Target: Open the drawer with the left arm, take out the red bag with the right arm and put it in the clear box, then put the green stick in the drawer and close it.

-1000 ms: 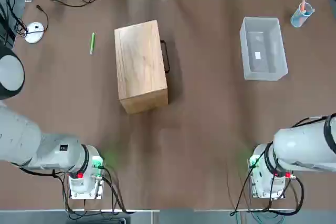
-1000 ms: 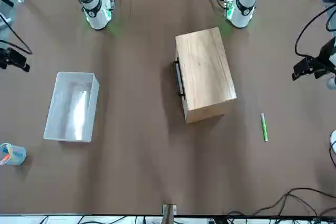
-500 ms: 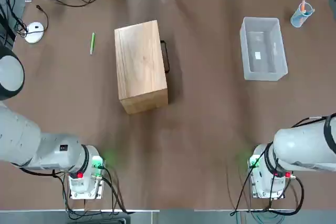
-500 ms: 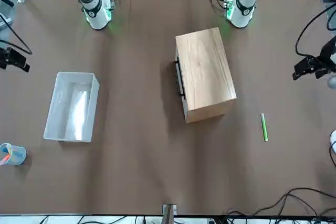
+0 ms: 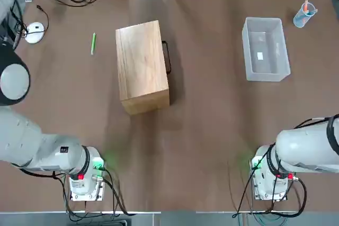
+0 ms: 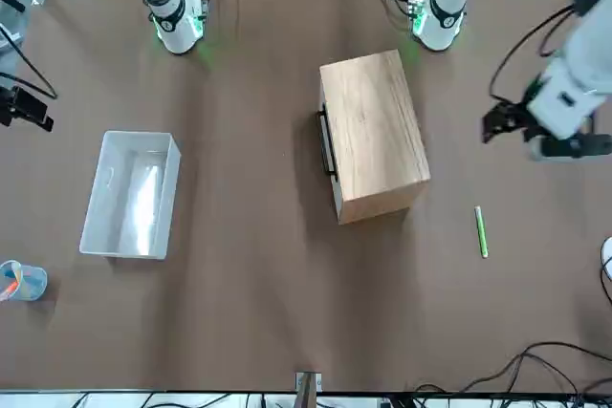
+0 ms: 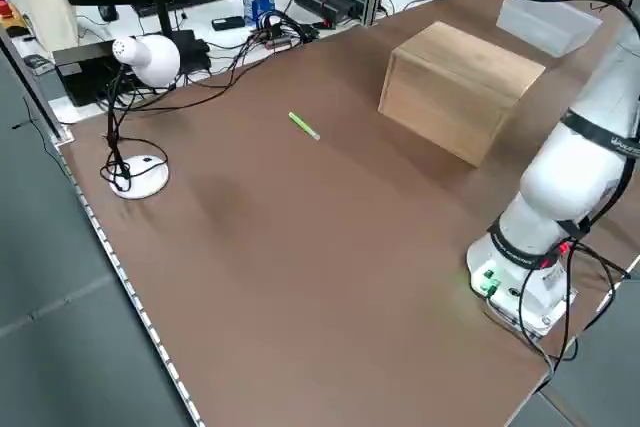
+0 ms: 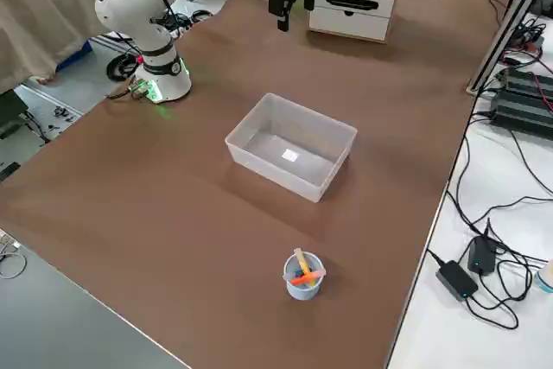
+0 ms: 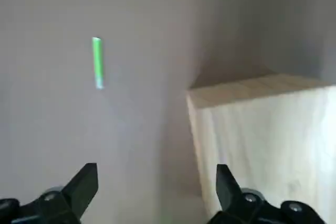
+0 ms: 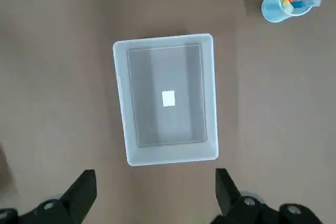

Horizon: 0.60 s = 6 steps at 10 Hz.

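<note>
The light-wood cabinet [image 5: 142, 67] stands left of the table's middle. Its drawer is pushed in, and the black bar handle [image 5: 167, 56] faces the clear box [image 5: 267, 70], which is empty. The red bag is hidden. On the cabinet's other side lies the green stick [image 5: 93, 43]. My left gripper [image 9: 155, 187] hangs open and empty above the table between the green stick [image 9: 97, 61] and the cabinet's corner; the left wrist [image 6: 562, 102] shows beside the cabinet. High over the clear box [image 10: 157, 124], my right gripper [image 10: 155, 187] is open and empty.
A blue cup [image 5: 304, 14] with pens stands at the far right corner. A white lamp [image 7: 150, 57] sits at the far left, with cables along the far edge. The arm bases [image 5: 85, 175] [image 5: 270, 175] occupy the near edge.
The left arm has swung in from the table's left side toward the cabinet, still open. The right arm, cabinet, stick and box have not moved.
</note>
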Tool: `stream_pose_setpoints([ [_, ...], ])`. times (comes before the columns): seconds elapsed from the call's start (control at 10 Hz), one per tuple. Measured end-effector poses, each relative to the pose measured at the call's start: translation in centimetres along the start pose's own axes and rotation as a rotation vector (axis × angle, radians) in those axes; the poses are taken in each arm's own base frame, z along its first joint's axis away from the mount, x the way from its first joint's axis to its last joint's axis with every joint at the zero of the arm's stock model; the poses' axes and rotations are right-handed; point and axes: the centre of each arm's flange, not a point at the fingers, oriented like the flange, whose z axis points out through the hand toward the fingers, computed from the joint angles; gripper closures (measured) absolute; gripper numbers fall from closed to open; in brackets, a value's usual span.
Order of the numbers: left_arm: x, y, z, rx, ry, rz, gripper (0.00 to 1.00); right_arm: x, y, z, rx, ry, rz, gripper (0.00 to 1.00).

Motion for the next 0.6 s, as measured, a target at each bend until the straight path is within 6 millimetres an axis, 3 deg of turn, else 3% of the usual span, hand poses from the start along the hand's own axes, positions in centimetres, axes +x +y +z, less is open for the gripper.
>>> stream_pose_setpoints([
  [0.6, -4.1, 23.0, 7.2, -0.052, -0.041, -0.157, 0.0, 0.0, 0.0, 0.0, 0.0, 0.001, 0.0, 0.0],
])
